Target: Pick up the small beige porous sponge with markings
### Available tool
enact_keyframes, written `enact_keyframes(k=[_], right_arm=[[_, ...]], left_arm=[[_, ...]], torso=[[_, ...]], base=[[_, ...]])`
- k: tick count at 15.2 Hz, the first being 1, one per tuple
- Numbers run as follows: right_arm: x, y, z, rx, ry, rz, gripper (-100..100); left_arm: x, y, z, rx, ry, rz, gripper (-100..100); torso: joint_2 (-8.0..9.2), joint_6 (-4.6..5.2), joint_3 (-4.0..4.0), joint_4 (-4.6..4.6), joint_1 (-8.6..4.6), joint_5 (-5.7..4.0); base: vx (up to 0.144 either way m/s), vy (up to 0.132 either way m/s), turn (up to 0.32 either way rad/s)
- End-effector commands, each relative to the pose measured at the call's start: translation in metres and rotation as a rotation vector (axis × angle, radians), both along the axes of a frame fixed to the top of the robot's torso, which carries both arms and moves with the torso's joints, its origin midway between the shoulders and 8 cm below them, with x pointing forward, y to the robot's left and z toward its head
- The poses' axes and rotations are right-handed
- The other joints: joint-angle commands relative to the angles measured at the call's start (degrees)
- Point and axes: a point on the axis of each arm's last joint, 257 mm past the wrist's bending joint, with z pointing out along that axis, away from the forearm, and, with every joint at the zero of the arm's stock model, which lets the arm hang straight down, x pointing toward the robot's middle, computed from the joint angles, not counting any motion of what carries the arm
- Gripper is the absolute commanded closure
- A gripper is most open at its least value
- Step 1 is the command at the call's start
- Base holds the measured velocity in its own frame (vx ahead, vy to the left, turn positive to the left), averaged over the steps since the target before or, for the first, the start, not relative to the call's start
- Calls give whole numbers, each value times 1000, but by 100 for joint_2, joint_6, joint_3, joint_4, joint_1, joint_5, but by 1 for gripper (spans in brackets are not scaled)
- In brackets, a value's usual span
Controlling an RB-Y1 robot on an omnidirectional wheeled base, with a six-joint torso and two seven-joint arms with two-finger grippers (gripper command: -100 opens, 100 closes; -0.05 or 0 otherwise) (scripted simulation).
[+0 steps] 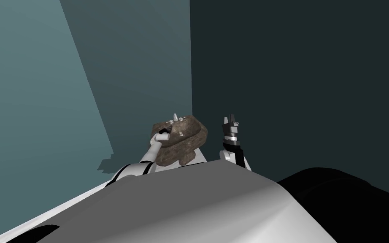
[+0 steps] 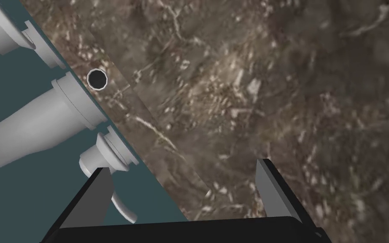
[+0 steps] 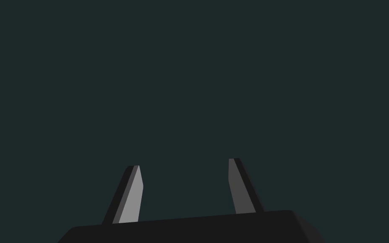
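A brown marbled sink basin (image 1: 187,137) is mounted on the teal wall just ahead of me. My left gripper (image 1: 169,125) reaches to its rear rim beside the grey faucet (image 1: 175,116). In the left wrist view my left gripper (image 2: 183,165) is open with nothing between its fingers. It faces the brown veined basin surface (image 2: 252,105), and one finger (image 2: 98,190) stands close to a grey tap handle (image 2: 105,154). My right gripper (image 1: 230,119) is raised to the right of the basin, and its wrist view shows the gripper (image 3: 184,163) open and holding nothing.
A curved grey spout (image 2: 29,126) and a second handle (image 2: 4,33) stick out of the teal wall (image 2: 16,202) along the basin's edge. A small round overflow hole (image 2: 97,79) sits in the brown surface. A darker wall (image 1: 299,84) forms the corner on the right.
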Motion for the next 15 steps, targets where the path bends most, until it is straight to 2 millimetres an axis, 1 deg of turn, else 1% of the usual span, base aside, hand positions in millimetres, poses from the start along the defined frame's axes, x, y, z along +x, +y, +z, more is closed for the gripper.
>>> enact_keyframes(k=[1, 2, 3, 4, 5, 6, 7, 8, 9, 10, 11, 12, 13, 14, 15], right_arm=[[0, 0, 0, 0, 0, 0, 0], [0, 0, 0, 0, 0, 0, 0], [0, 0, 0, 0, 0, 0, 0], [0, 0, 0, 0, 0, 0, 0], [0, 0, 0, 0, 0, 0, 0], [0, 0, 0, 0, 0, 0, 0], [0, 0, 0, 0, 0, 0, 0], [0, 0, 0, 0, 0, 0, 0], [0, 0, 0, 0, 0, 0, 0], [0, 0, 0, 0, 0, 0, 0], [0, 0, 0, 0, 0, 0, 0], [0, 0, 0, 0, 0, 0, 0], [0, 0, 0, 0, 0, 0, 0], [0, 0, 0, 0, 0, 0, 0], [0, 0, 0, 0, 0, 0, 0]], left_arm=[[0, -3, -10, 7, 47, -3, -100], [-1, -2, -13, 7, 52, -1, -100], [5, -11, -9, 14, 78, -13, -100], [1, -9, -19, 14, 98, -9, -100], [0, -9, -21, 15, 103, -8, -100], [5, -18, -17, 21, 126, -20, -100], [1, -16, -27, 22, 148, -16, -100], [0, -15, -29, 22, 153, -15, -100], [2, -24, -29, 29, 185, -27, -100], [-1, -23, -34, 29, 197, -24, -100], [-2, -23, -35, 29, 200, -24, -100], [1, -32, -33, 36, 227, -36, -100], [-3, -30, -41, 37, 245, -33, -100], [-2, -39, -40, 43, 272, -46, -100], [-6, -38, -47, 44, 288, -43, -100]], torso=[[0, 0, 0, 0, 0, 0], [0, 0, 0, -1, 0, 0], [1, -1, 0, -1, 0, 0], [0, 0, 0, 0, -1, 0], [1, -1, 0, -1, -1, 0], [1, -2, 0, -1, 0, 0], [0, 0, 0, 0, 0, 0], [1, 0, 0, 0, -1, 0], [1, -1, 0, -1, 0, 0], [1, 0, 1, 0, 0, 0], [1, -1, 1, 0, 0, 0], [2, -2, 1, 0, 1, 0], [1, 0, 1, 0, 0, 0], [1, -1, 0, 0, 0, 0], [1, 0, 0, 0, -1, 0]], base=[[4, -9, -20], [3, -7, -12], [3, -10, -13], [5, -11, -18], [4, -8, -10], [3, -8, -13], [4, -9, -21], [4, -6, -10], [3, -8, -12], [3, -9, -16], [3, -7, -9], [3, -8, -11], [4, -8, -17], [4, -9, -22], [5, -10, -23]])
